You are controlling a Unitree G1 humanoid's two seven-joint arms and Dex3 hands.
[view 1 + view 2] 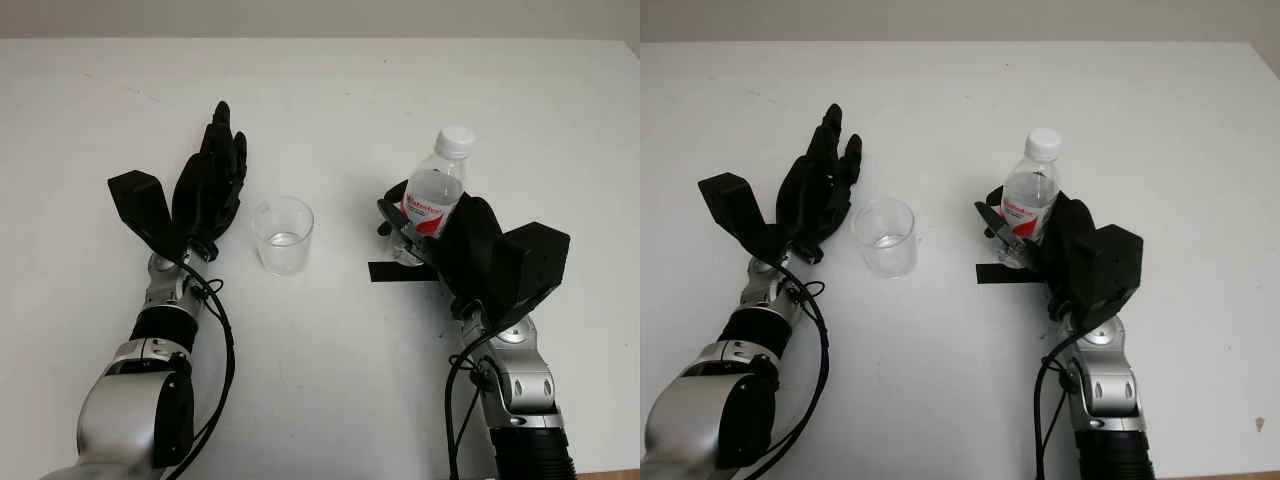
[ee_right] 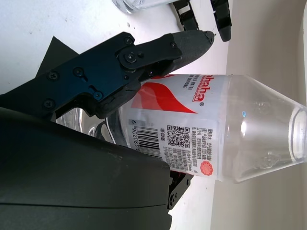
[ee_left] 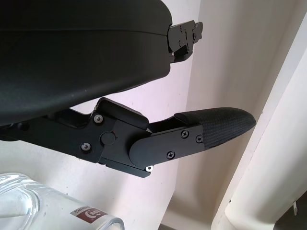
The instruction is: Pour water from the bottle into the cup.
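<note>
On the white tabletop (image 1: 330, 380), the right robot hand (image 1: 440, 235) is closed around the lower body of the water bottle (image 1: 437, 190), which stands upright with its white cap (image 1: 456, 140) still on, above a strip of black tape (image 1: 400, 271). In the right wrist view a finger (image 2: 189, 45) presses on the red label, so the grasp looks firm enough for lifting. To the left, well apart from the bottle, the clear cup (image 1: 283, 233) stands upright. The left robot hand (image 1: 210, 175) is open just beside the cup, probably ready to steady it. Pouring has not begun, and the cap would block it.
</note>
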